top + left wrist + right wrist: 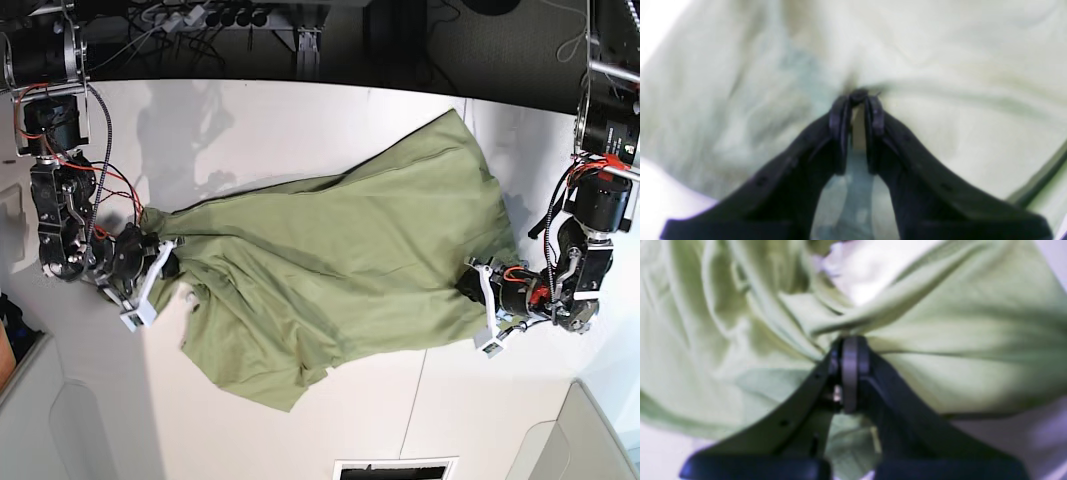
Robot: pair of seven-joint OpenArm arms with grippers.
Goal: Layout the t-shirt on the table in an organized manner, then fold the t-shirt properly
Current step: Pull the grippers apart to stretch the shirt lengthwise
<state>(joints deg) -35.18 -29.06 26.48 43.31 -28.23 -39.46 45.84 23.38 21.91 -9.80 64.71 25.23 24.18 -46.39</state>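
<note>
While stretched between both arms: shirt (340, 265) on table (300, 120), layout step.
Left gripper (858, 96) and right gripper (848, 343) clenched on opposite edges; next, pull apart, flatten rumpled near side.

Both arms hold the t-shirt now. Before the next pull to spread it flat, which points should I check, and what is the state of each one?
1. Left gripper shut on the t-shirt: ok, cloth pinched at its tips.
2. Right gripper shut on the t-shirt: ok, folds gather at its tips.
3. Shirt stretched between the two grippers: ok in the base view, though slack folds hang toward the near side.
4. Shirt lying flat and organized: not ok, wrinkled and bunched near the right gripper.
5. Which shirt parts are held: cannot tell.
6. Shirt fully on the table: ok.
</note>
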